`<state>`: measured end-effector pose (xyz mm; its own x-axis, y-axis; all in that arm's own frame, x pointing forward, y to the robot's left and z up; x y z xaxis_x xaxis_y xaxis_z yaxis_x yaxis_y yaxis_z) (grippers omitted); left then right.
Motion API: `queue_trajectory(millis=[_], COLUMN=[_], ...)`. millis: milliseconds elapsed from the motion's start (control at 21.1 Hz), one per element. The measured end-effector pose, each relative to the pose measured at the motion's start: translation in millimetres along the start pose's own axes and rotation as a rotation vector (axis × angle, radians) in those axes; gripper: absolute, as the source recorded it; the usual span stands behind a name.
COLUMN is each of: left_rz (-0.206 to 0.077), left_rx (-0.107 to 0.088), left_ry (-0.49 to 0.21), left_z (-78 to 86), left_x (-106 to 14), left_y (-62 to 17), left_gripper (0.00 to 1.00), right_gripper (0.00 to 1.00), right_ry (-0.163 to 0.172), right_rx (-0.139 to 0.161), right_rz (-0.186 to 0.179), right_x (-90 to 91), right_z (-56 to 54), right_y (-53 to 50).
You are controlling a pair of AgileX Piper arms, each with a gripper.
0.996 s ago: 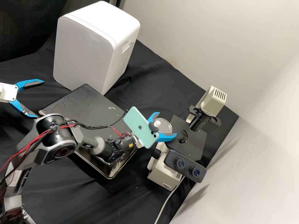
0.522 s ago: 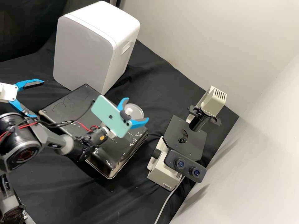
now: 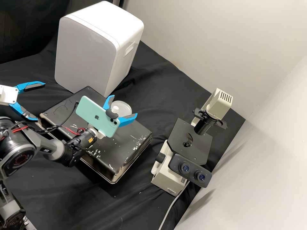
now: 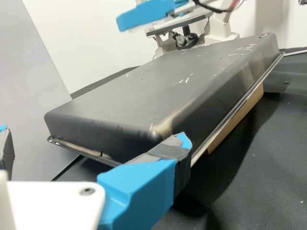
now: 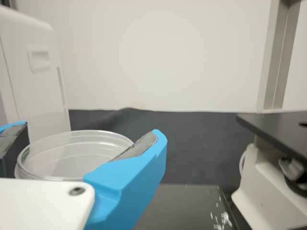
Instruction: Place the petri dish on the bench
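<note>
Bench (image 3: pixel 160 80): black cloth over the whole surface, creased, running up to pale walls at far and right.

White cabinet (image 3: pixel 96 44): tall, rounded corners, recessed handle on its right face. Stands far left.

Black slab (image 3: pixel 131 140): flat and rectangular with a scuffed, white-flecked top, sitting on a metal-rimmed base just near of the cabinet. In the left wrist view its rounded edge (image 4: pixel 168 96) looms close.

Microscope (image 3: pixel 188 150): white body, black stage, twin eyepieces facing near, grey lamp housing on top. It stands right of the slab and apart from it; its stage and foot (image 5: pixel 268 182) show in the right wrist view.

Right arm (image 3: pixel 48 150): comes in from the near left, over the slab, with red and black wires along it. A mint-green phone (image 3: pixel 96 116) is mounted on the wrist, back side up.

Left gripper (image 3: pixel 35 101): at the left edge, beside the slab's left corner, blue fingers spread wide, nothing between them.

Right gripper (image 3: pixel 123 107): fingers pressed against opposite sides of the petri dish (image 3: pixel 124 106), grasping it over the far half of the slab.

Petri dish (image 5: pixel 72 153): round, shallow, clear plastic with a straight low wall, held level; the cabinet shows through it. Whether its base touches the slab cannot be told.
</note>
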<state>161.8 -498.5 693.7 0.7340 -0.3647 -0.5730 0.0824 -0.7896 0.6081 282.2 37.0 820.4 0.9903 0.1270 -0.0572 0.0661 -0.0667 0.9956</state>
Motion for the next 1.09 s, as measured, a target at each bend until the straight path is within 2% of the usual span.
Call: queue_trajectory(millis=[190, 427, 617, 901, 949, 1091], left_rz=[0.0, 0.0, -0.002, -0.002, -0.002, -0.002], left_rx=[0.0, 0.0, 0.0, 0.0, 0.0, 0.0], left_ry=[0.0, 0.0, 0.0, 0.0, 0.0, 0.0], left_z=[0.0, 0.0, 0.0, 0.0, 0.0, 0.0], left_x=[0.0, 0.0, 0.1, 0.1, 0.1, 0.1], left_y=[0.0, 0.0, -0.4, -0.4, -0.4, -0.4], left_gripper=[1.0, 1.0, 1.0, 1.0, 1.0, 1.0], right_gripper=[0.0, 0.0, 0.0, 0.0, 1.0, 1.0], right_ry=[-0.041, -0.13, -0.138, -0.128, -0.128, -0.129], right_rx=[0.007, 0.021, 0.0, -0.002, -0.002, -0.001], right_rz=[-0.018, -0.026, -0.03, -0.049, -0.051, -0.053], right_x=[3.3, 5.2, 5.3, 6.6, 6.7, 6.9], right_z=[13.9, 39.4, 41.9, 39.6, 39.8, 40.1], right_y=[-5.9, -9.4, -10.1, -15.6, -16.2, -16.9])
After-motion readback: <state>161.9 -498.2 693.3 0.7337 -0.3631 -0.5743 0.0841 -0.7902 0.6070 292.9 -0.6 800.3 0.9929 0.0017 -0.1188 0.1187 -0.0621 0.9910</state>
